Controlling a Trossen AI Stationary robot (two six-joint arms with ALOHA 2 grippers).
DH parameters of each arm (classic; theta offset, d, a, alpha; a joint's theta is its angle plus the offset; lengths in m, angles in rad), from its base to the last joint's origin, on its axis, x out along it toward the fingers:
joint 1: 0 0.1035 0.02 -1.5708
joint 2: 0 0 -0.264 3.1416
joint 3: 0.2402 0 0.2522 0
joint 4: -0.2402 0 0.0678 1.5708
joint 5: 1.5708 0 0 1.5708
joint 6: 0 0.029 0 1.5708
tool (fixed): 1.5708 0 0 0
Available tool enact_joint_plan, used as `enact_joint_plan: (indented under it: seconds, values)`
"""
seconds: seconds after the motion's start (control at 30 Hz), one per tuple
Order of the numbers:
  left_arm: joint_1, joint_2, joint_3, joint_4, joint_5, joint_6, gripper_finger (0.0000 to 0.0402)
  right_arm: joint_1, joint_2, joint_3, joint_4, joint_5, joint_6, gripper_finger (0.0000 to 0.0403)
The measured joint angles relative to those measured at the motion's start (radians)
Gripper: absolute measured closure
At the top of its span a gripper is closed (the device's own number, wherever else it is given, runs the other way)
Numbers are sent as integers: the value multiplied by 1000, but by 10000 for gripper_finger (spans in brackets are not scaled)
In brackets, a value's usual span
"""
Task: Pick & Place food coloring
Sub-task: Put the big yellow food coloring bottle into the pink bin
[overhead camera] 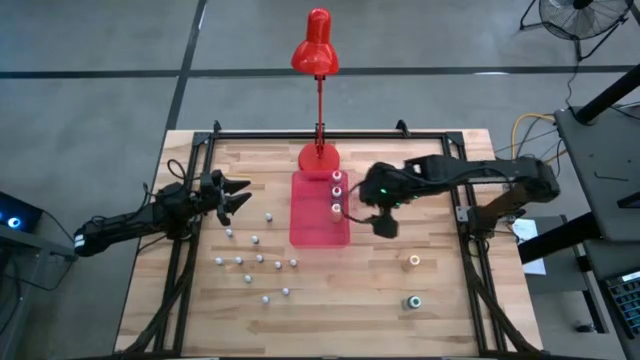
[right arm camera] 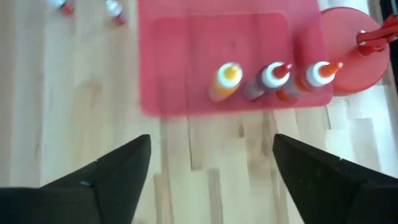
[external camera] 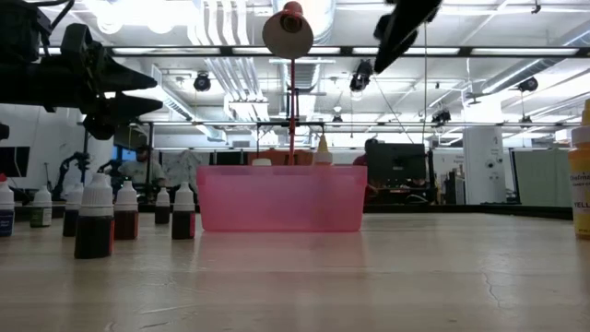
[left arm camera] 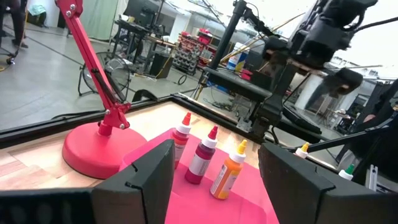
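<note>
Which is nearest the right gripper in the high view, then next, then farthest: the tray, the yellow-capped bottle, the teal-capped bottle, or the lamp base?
From the right gripper, open beside the tray's right edge:
1. Tray, just to its left.
2. Lamp base and yellow-capped bottle: too close to call, at the back and toward the front.
3. Teal-capped bottle, farthest, at the front.

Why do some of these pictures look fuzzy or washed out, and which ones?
Right wrist view: the three bottles in the red tray are soft and out of focus. Low view: bright ceiling lights leave the left gripper a dark silhouette. Left wrist view: the pale background near the right arm is washed out.
</note>
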State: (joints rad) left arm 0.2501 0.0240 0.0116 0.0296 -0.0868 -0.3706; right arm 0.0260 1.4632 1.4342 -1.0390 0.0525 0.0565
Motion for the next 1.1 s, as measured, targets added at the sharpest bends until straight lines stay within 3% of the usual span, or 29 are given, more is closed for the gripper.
enact_joint_plan:
  seconds: [0.33,0.63,1.1]
  values:
    - [0,0,0,0,0,0,197,165,-153,-46,-192,0,-163,45]
    - [0,0,0,0,0,0,197,283,-258,-214,-196,0,-163,44]
    - [0,0,0,0,0,0,197,427,-271,-401,-111,-8,-61,44]
